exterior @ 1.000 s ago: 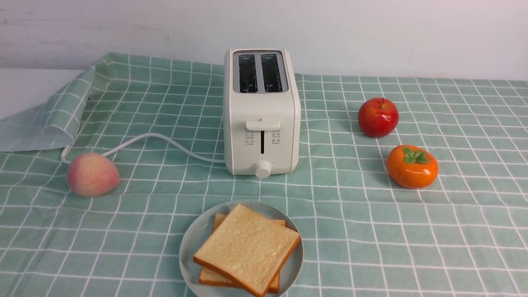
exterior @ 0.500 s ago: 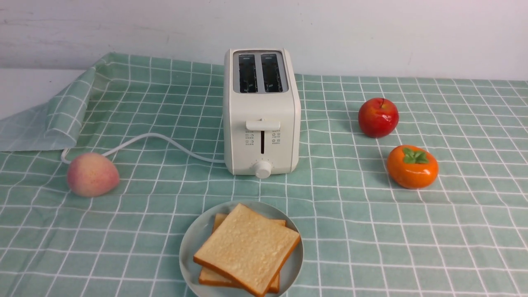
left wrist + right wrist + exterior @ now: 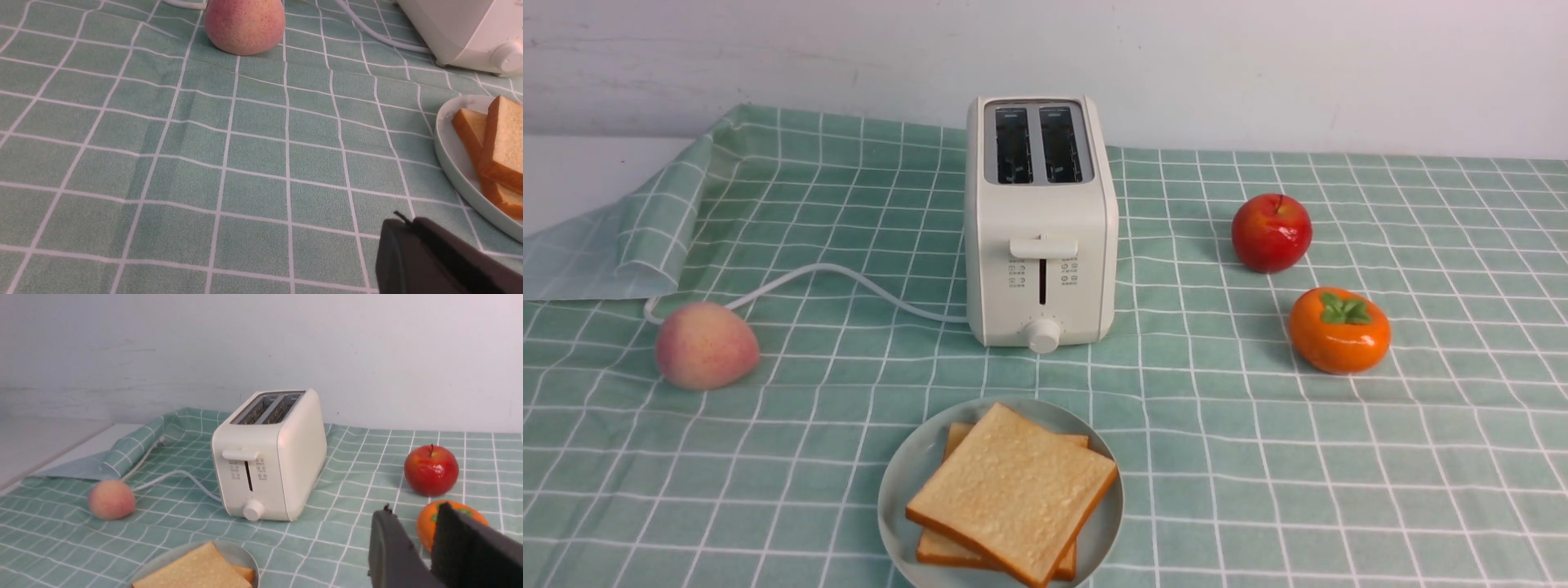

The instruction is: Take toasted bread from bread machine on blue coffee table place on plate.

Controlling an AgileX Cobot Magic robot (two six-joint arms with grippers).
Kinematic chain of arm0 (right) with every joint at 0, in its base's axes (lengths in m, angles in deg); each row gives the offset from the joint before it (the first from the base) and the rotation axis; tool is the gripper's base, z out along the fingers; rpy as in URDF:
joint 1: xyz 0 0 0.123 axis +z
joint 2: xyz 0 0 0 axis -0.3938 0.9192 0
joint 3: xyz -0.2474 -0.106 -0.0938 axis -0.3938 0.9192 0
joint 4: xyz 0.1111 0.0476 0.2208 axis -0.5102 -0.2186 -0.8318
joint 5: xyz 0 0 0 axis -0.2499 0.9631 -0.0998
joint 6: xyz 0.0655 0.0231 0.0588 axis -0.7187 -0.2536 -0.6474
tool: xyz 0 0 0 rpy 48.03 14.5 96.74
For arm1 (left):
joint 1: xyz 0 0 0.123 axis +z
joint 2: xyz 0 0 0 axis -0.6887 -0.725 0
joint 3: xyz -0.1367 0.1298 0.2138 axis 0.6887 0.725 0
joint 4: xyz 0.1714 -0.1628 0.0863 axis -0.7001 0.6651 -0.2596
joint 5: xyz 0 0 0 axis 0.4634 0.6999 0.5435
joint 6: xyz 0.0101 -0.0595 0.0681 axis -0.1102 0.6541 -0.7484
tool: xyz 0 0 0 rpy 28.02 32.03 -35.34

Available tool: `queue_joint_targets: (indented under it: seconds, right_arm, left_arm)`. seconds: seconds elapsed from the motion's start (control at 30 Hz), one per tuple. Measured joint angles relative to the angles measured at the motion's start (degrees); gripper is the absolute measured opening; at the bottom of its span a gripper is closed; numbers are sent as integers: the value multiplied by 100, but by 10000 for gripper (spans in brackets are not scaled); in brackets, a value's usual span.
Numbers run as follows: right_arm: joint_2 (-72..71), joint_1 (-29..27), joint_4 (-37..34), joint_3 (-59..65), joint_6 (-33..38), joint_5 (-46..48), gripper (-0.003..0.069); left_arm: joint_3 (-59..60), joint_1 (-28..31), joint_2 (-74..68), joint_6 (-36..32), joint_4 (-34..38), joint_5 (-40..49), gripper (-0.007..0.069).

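Observation:
Two slices of toasted bread (image 3: 1013, 490) lie stacked on the plate (image 3: 900, 474) at the front of the blue coffee table (image 3: 1258, 457). The top slice sits askew over the lower one (image 3: 939, 551). Behind them stands the bread machine (image 3: 1041, 229), both slots dark, lever up. Neither gripper shows in the front view. In the left wrist view my left gripper (image 3: 402, 222) is shut and holds nothing, low over the cloth beside the plate (image 3: 449, 155) and toasted bread (image 3: 504, 134). My right gripper (image 3: 414, 510) is open and holds nothing, well back from the bread machine (image 3: 265, 457).
A peach (image 3: 707, 345) lies at the left by the white cord (image 3: 849, 282). A red apple (image 3: 1271, 232) and an orange persimmon (image 3: 1339, 330) sit at the right. The cloth is folded over (image 3: 629, 237) at the back left corner.

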Motion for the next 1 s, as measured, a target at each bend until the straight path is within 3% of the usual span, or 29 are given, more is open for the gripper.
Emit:
queue_joint_targets:
  seconds: [0.17,0.43,0.57,1.0]
  right_arm:
    - [-97,-67,96,507,56,-65,178]
    - [-658,-1580,363,2327,56,-2,188]
    - [-996,-2000,374,2443,56,217,195]
    - [-1045,-2236,374,2443,56,244,212]
  left_arm:
    - [0,0,0,0,0,0,11]
    - [0,0,0,0,0,0,17]
    - [0,0,0,0,0,7,21]
    - [0,0,0,0,0,17,36]
